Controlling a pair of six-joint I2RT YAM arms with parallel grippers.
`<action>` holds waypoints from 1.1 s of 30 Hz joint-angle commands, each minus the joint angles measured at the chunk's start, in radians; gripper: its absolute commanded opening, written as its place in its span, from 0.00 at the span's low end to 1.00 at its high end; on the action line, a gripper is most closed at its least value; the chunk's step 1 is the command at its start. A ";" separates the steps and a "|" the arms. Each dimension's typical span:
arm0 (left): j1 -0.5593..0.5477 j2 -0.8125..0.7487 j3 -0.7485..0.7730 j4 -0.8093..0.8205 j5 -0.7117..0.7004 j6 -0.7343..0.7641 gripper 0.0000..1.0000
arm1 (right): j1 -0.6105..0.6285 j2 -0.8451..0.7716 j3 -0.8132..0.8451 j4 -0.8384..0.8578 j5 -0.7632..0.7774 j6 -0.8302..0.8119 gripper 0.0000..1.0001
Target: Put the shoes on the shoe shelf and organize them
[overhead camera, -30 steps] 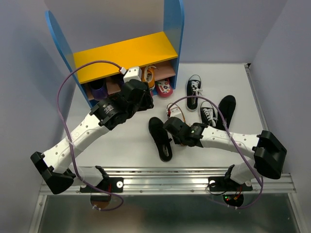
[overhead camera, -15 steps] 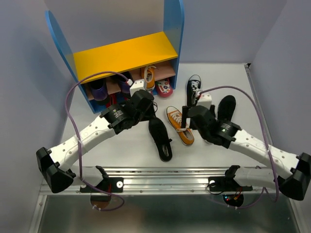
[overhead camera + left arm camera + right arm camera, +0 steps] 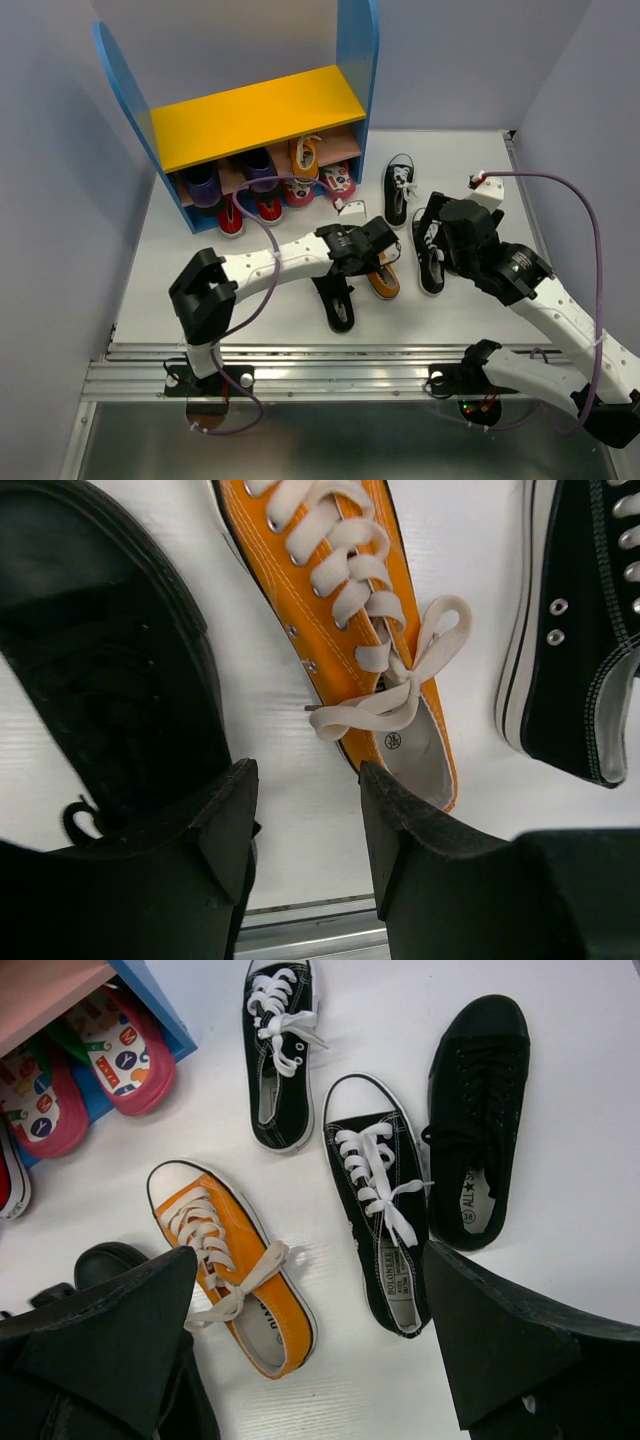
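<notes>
The shoe shelf [image 3: 255, 115] stands at the back left, and one orange sneaker [image 3: 303, 155] rests on its lower board. The other orange sneaker [image 3: 385, 282] [image 3: 340, 610] [image 3: 235, 1270] lies on the table. My left gripper [image 3: 372, 262] [image 3: 305, 815] hangs open and empty just beside its heel, next to a black slip-on [image 3: 335, 300] [image 3: 100, 680]. Two black canvas sneakers [image 3: 275, 1060] [image 3: 380, 1215] and a second black slip-on [image 3: 478, 1120] lie to the right. My right gripper [image 3: 447, 232] [image 3: 310, 1255] is raised above them, wide open and holding nothing.
Pink patterned shoes [image 3: 120, 1050] and red ones [image 3: 232, 220] sit on the floor under the shelf, with purple items [image 3: 205, 185] on the lower board. The blue side panel [image 3: 150, 1000] stands close to the far canvas sneaker. A metal rail [image 3: 350, 362] runs along the near edge.
My right gripper let go of the orange sneaker, opened wide and drew back up to the right. My left arm left the shelf and swung right over that sneaker.
</notes>
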 commanded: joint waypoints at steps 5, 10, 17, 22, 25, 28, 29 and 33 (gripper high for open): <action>-0.064 0.067 0.051 0.029 0.035 -0.121 0.56 | 0.000 -0.044 0.025 -0.056 0.057 0.032 1.00; -0.066 0.106 0.057 0.009 0.033 -0.152 0.51 | 0.000 -0.050 0.017 -0.058 0.049 0.032 1.00; -0.067 0.150 0.057 0.048 0.044 -0.161 0.51 | 0.000 -0.044 0.016 -0.058 0.031 0.032 1.00; -0.067 0.161 0.051 0.075 0.030 -0.181 0.50 | 0.000 -0.044 0.011 -0.058 0.026 0.029 1.00; -0.067 0.162 0.048 0.068 0.006 -0.208 0.50 | 0.000 -0.049 0.011 -0.058 0.023 0.028 1.00; -0.066 0.182 0.057 0.046 -0.012 -0.222 0.48 | 0.000 -0.050 0.016 -0.058 0.022 0.028 1.00; -0.066 0.188 0.061 0.045 -0.009 -0.224 0.46 | 0.000 -0.050 0.017 -0.058 0.020 0.025 1.00; -0.076 0.153 0.046 0.063 -0.026 -0.225 0.45 | 0.000 -0.050 0.021 -0.058 0.017 0.020 1.00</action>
